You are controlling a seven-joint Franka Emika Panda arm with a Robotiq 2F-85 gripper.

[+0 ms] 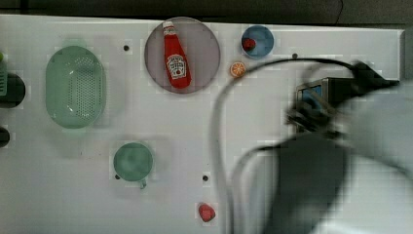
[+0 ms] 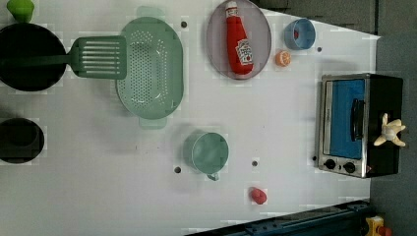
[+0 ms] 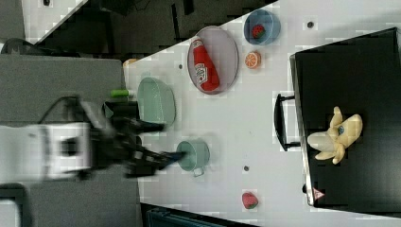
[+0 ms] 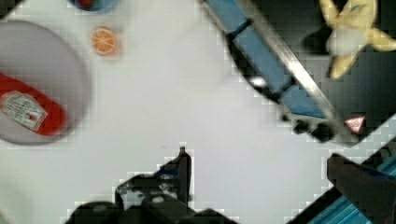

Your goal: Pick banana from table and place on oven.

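The banana point(image 2: 390, 132), pale cream with yellow peel flaps spread out, lies on the black top of the oven point(image 2: 344, 123). It also appears in the right view point(image 3: 336, 135) and the wrist view point(image 4: 350, 32), resting alone and touched by nothing. The oven point(image 3: 350, 71) stands at the white table's point(image 2: 275, 113) edge, its blue glass door point(image 4: 271, 60) closed. My gripper point(image 4: 257, 156) is open, hovering above bare table beside the oven with nothing between its fingers. In the right view the gripper point(image 3: 170, 141) hangs near the green cup. In the top view, my blurred arm point(image 1: 316, 175) covers the oven.
A ketchup bottle point(image 2: 238, 39) lies on a grey plate point(image 2: 260, 29). Nearby are an orange slice point(image 2: 282, 58) and a blue bowl point(image 2: 300, 33) holding a strawberry. A green colander point(image 2: 150, 69), green cup point(image 2: 210, 153), loose strawberry point(image 2: 258, 195), spatula point(image 2: 98, 56) and black pans point(image 2: 29, 56) occupy the table.
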